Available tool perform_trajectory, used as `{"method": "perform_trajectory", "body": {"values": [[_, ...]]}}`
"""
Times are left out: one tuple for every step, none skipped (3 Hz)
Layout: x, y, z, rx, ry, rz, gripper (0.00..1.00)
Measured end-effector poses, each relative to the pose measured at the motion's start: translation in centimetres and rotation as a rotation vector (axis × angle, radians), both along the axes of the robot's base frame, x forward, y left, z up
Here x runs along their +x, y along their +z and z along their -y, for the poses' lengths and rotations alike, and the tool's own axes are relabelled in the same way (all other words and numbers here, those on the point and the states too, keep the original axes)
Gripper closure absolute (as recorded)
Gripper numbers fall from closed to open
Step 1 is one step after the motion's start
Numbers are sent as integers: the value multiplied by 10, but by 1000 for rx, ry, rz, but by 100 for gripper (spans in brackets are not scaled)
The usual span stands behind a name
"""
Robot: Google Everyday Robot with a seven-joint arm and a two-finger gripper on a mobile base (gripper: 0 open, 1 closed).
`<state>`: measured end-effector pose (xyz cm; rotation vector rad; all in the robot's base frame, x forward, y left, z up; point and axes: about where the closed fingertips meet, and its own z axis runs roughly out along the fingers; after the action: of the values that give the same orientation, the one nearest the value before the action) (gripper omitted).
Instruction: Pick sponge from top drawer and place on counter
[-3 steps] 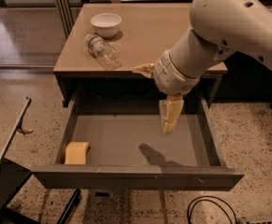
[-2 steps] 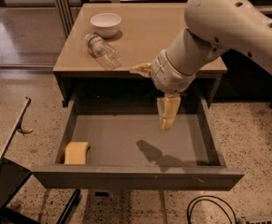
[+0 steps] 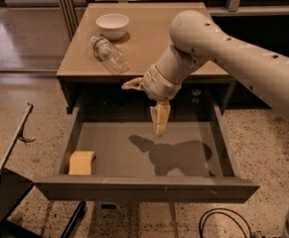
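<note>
The small pale-yellow foam sponge (image 3: 82, 162) lies flat in the front left corner of the wide grey-brown top drawer (image 3: 144, 188), close against the left wall and just behind the front panel. The drawer stands pulled well out from under the glossy tan worktop (image 3: 159, 33), so its flat grey bottom is exposed from above and the arm can reach in.

The cream-coloured two-finger claw (image 3: 141, 109) hangs over the middle of the drawer, above its floor and well apart from the sponge. Its fingers are spread wide, one pointing down into the drawer and the other jutting left, and they hold nothing. That spread suits closing over a soft block.

The step in hand looks like the approach: the claw needs to go left and toward the front panel, then descend.

A white ceramic bowl (image 3: 112, 25) and a clear plastic bottle (image 3: 109, 54) lying on its side sit on the worktop's left part, so the right part seems the easier spot for the sponge.
</note>
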<state>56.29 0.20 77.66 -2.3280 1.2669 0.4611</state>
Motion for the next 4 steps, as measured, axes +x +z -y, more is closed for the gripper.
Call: {"method": "perform_trajectory", "body": {"values": [[5,-33,-28,47,53,-59,0],[4,-63,-51,61,57,-104,0],[0,-85,-68,56,20,-136,0],[-8,-106,-87,45,-1,-170,0]]}}
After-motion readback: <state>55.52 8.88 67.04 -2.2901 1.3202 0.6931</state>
